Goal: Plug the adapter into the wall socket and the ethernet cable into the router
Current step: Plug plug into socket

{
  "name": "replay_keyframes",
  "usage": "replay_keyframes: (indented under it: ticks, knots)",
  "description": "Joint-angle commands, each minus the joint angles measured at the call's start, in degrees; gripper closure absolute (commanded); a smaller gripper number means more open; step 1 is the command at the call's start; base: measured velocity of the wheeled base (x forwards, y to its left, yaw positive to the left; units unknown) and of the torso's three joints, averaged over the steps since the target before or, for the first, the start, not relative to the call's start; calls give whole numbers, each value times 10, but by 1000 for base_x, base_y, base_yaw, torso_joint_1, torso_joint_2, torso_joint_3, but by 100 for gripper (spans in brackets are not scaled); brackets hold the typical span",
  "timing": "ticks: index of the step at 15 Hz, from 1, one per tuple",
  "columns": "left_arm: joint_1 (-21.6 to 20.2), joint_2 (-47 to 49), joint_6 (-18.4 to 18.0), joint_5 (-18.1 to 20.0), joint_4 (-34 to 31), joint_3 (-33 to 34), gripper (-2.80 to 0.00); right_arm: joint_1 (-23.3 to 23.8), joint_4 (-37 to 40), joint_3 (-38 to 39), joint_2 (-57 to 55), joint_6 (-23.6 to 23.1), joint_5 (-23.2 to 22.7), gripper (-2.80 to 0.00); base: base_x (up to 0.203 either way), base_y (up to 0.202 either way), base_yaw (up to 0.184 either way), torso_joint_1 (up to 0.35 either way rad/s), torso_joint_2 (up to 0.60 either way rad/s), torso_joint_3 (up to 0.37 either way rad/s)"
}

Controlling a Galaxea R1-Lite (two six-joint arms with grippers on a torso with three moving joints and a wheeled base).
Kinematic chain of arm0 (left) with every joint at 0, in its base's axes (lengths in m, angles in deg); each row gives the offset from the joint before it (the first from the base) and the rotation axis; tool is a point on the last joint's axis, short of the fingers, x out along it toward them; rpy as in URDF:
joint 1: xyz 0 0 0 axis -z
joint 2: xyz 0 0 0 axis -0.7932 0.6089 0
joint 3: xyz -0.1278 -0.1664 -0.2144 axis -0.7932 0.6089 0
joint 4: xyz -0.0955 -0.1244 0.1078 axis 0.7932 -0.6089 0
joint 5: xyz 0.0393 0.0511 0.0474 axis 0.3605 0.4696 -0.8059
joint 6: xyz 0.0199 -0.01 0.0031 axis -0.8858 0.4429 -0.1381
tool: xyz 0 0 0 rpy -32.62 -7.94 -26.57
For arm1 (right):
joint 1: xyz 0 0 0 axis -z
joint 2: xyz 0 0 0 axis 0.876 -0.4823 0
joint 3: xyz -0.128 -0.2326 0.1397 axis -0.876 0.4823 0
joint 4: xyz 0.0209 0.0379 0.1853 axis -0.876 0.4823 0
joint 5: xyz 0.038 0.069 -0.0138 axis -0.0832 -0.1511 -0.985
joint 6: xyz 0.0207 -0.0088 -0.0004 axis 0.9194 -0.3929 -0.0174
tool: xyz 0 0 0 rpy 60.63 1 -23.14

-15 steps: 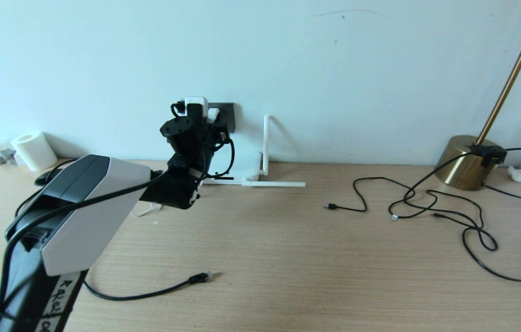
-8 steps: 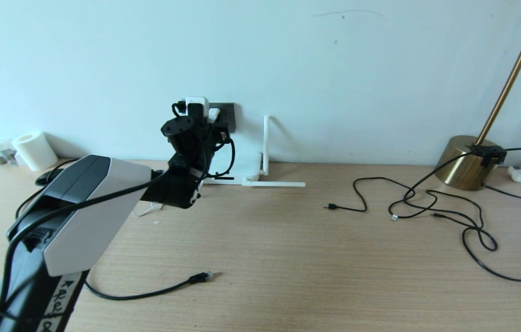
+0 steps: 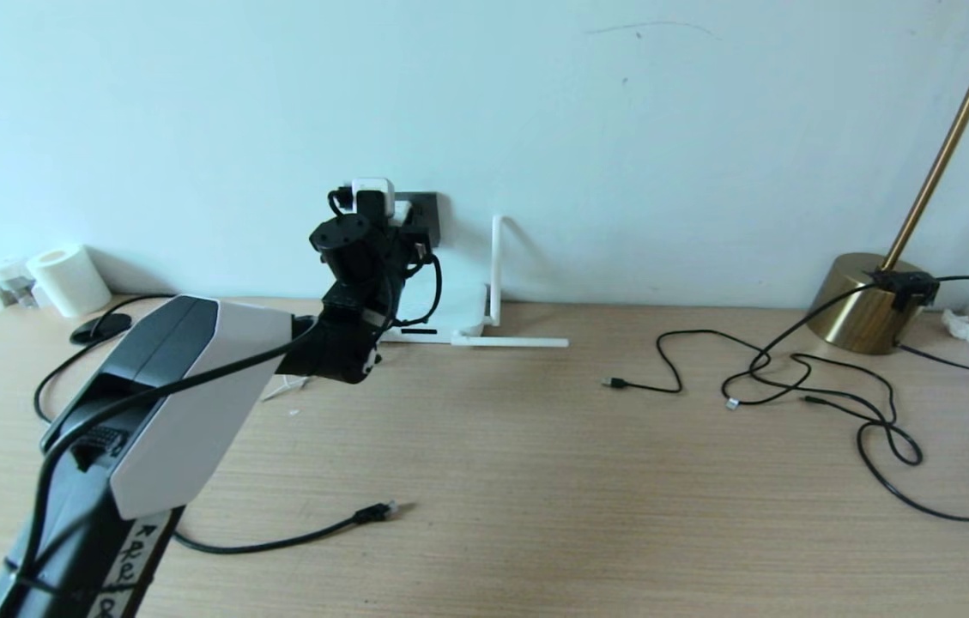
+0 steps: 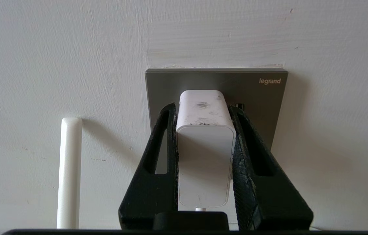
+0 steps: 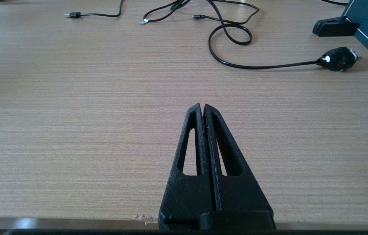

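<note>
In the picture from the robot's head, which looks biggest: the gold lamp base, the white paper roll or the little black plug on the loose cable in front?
As they look in the head view:
1. Round brass lamp base, plainly largest.
2. White paper roll.
3. Small black plug of the ethernet cable, smallest though nearest the camera.

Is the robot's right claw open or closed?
Closed. In the right wrist view, the right gripper's two black fingers press together, holding nothing, above the wooden table.

Left claw (image 3: 377,206) holds the adapter (image 3: 371,190) at the wall socket (image 3: 426,216).
</note>
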Motion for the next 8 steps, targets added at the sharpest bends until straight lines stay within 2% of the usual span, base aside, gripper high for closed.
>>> replay_keyframes:
  ticks: [1, 8]
  knots:
    - [0, 8, -1, -1, 2, -1, 0, 0, 0, 0, 1, 0, 0, 0, 0, 0, 0, 0, 0, 0]
    - [1, 11, -1, -1, 0, -1, 0, 0, 0, 0, 1, 0, 0, 0, 0, 0, 0, 0, 0, 0]
